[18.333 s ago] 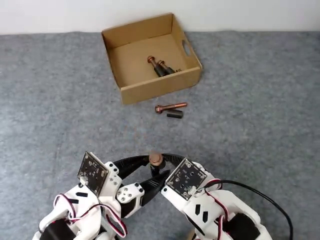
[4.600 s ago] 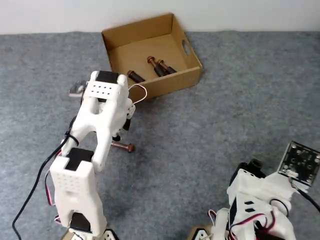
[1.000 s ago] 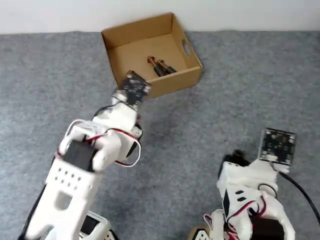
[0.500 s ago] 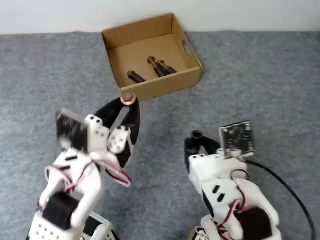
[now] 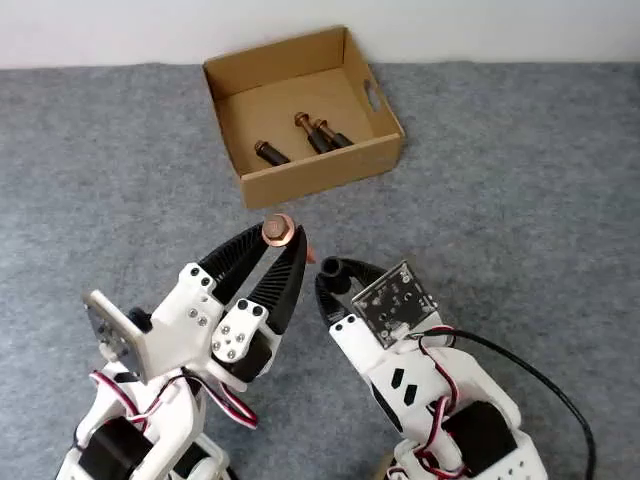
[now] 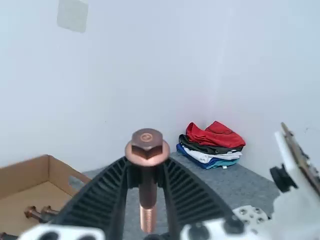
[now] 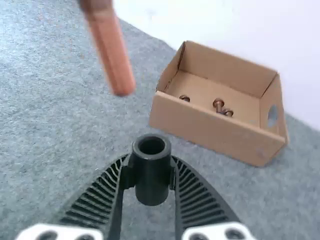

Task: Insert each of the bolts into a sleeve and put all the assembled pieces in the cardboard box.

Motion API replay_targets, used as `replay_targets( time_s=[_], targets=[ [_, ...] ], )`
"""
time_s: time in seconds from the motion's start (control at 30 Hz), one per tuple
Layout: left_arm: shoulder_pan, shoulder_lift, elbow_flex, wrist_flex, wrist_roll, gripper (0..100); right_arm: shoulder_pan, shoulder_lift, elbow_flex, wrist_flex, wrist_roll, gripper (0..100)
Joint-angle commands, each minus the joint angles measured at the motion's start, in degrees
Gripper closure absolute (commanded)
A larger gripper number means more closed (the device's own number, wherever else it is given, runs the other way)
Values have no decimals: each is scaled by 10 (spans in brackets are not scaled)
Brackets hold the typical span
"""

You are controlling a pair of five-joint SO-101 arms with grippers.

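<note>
Both clamped, mid-frame: left gripper [image 5: 279, 242] pinches copper bolt [image 5: 278, 230] btwn its tips, right gripper [image 5: 330, 276] just beside grips black sleeve [image 5: 329, 267]. Three assembled pcs [image 5: 322, 135] lie in cardboard box [image 5: 322, 178], upper centre.

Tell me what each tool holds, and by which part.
Left tool: the bolt, by its shank just under the head. Right tool: the sleeve, by its sides.

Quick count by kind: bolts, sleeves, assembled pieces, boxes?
Assembled pieces in cardboard box: 3
Bare bolt, in left claw: 1
Empty sleeve, in right claw: 1
Cardboard box: 1
Total: 6
</note>
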State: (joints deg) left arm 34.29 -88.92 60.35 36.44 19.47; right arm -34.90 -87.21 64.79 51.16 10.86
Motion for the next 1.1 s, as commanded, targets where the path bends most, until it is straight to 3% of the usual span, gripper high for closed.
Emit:
replay_targets(
  time_s=[0.0, 0.37, 0.63, 1.07],
  targets=[
    [4, -4, -30, 31, 61, 995, -7, -4, -5, -16, 29, 990],
    [-1, -4, -27, 37, 80, 995, -7, -2, -27, -22, 38, 990],
    [-2, -4, 25, -28, 78, 995, -33, -7, -28, -24, 52, 990],
    [-20, -8, 51, -15, 60, 995, -37, -7, -29, -24, 58, 990]
  ],
)
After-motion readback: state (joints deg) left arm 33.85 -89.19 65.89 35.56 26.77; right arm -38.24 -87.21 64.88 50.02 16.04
